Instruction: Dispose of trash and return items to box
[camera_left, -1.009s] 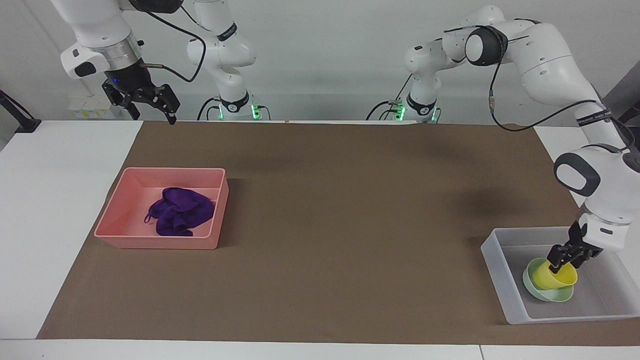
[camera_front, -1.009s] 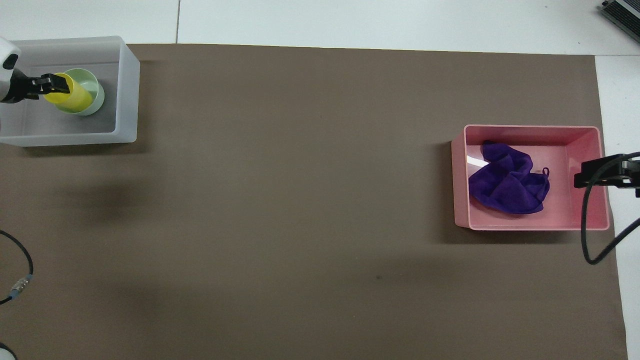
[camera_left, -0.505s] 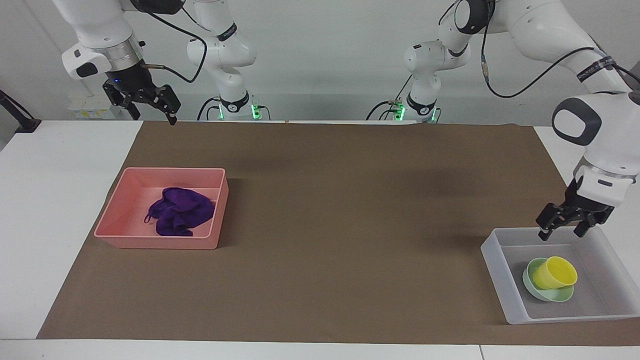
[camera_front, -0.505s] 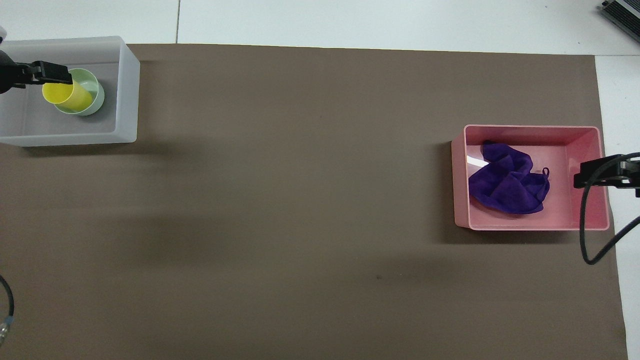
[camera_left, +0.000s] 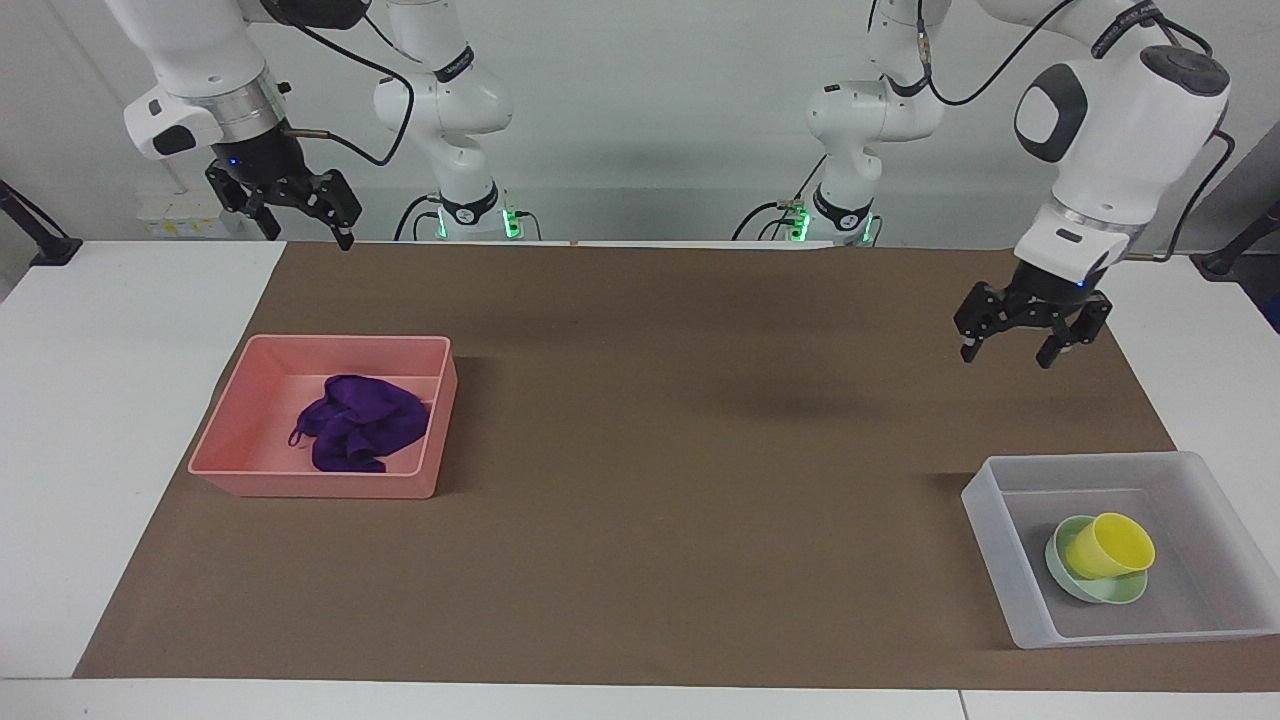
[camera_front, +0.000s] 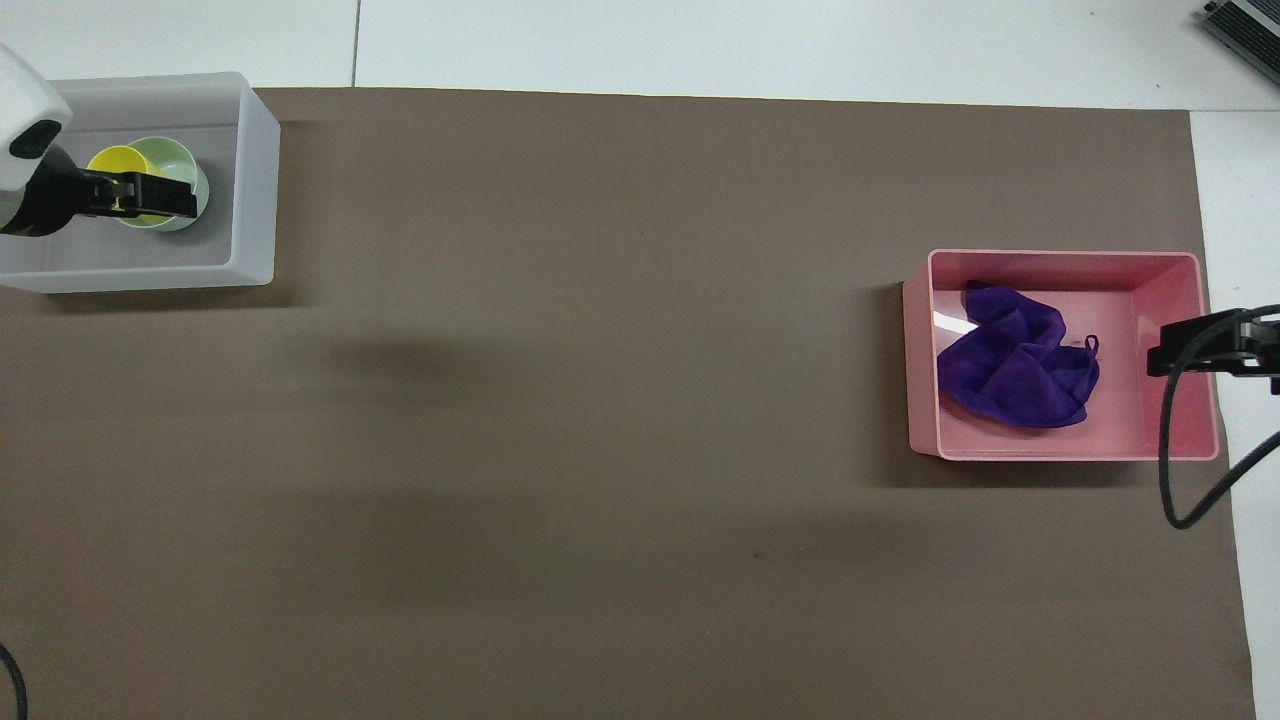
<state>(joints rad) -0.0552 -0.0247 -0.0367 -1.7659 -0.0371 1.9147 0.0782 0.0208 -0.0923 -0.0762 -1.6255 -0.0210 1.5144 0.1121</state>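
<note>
Both pincers I saw hanging apart and empty: left pincer (camera_left: 1020, 338) over the brown mat (camera_left: 640, 450), right pincer (camera_left: 300, 215) raised above the table (camera_left: 90, 400) edge; no readable writing.

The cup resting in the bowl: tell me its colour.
Bright yellow. The cup shows best in the facing view, tilted in the pale green bowl.

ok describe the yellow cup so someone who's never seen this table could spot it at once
Find the translucent whitish tub at the left arm's end of the brown mat, farther from the robots than the pink tray. Inside it sits a pale green bowl, and the yellow cup rests tilted in that bowl. It is the only bright yellow thing on the table.
</note>
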